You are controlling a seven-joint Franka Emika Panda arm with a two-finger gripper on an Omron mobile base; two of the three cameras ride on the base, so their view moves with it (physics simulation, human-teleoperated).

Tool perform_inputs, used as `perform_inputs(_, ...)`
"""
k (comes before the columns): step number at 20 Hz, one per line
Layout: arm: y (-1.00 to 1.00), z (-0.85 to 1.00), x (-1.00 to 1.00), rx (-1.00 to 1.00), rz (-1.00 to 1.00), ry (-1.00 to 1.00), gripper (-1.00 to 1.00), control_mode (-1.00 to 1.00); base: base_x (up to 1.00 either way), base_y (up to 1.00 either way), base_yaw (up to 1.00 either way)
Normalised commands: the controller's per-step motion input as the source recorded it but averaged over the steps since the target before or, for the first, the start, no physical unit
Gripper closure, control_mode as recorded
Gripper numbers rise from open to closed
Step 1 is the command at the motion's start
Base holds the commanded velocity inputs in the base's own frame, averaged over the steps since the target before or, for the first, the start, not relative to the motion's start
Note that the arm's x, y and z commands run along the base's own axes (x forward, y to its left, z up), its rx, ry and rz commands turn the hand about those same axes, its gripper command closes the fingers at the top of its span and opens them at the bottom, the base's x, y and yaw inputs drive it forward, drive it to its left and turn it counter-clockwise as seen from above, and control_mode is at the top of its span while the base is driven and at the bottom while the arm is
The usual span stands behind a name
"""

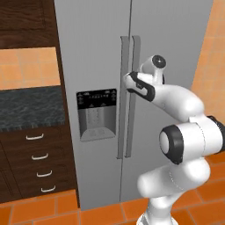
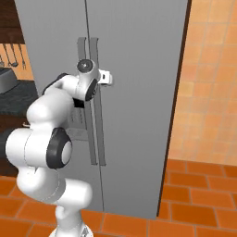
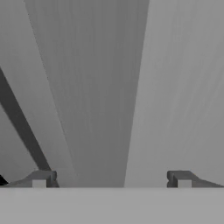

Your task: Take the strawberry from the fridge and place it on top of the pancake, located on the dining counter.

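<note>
1. The fridge [image 1: 101,52] is a tall grey double-door unit that stands shut, both doors closed, so nothing inside it can be seen.
2. Two long vertical handles [image 1: 128,96] run side by side along the seam between the doors.
3. A black dispenser panel [image 1: 96,113] sits on the left door, just beside the handles.
4. The white arm reaches forward and the end effector [image 3: 111,179] is right at the handles, near their upper part; in the hand view its two fingertips [image 3: 40,179] stand wide apart, open, with a grey door handle between them.
5. Left of the fridge are dark wood drawers [image 1: 37,162] under a dark speckled tabletop [image 1: 28,105], with an orange tiled wall above.
6. An orange tiled floor [image 2: 194,199] runs along the fridge's foot, and an orange tiled wall rises to its right.
</note>
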Motion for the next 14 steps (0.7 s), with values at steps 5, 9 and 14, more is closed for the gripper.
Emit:
perform_inputs(5, 0.00, -0.31, 0.21, 0.00, 0.00, -0.27, -1.00, -1.00, 0.00, 0.00, 0.00)
perform_inputs(9, -0.02, -0.01, 0.28, 0.00, 0.02, -0.02, -1.00, -1.00, 0.00, 0.00, 0.00)
perform_inputs(14, -0.09, 0.00, 0.01, 0.00, 0.03, 0.00, 1.00, -1.00, 0.00, 0.00, 0.00)
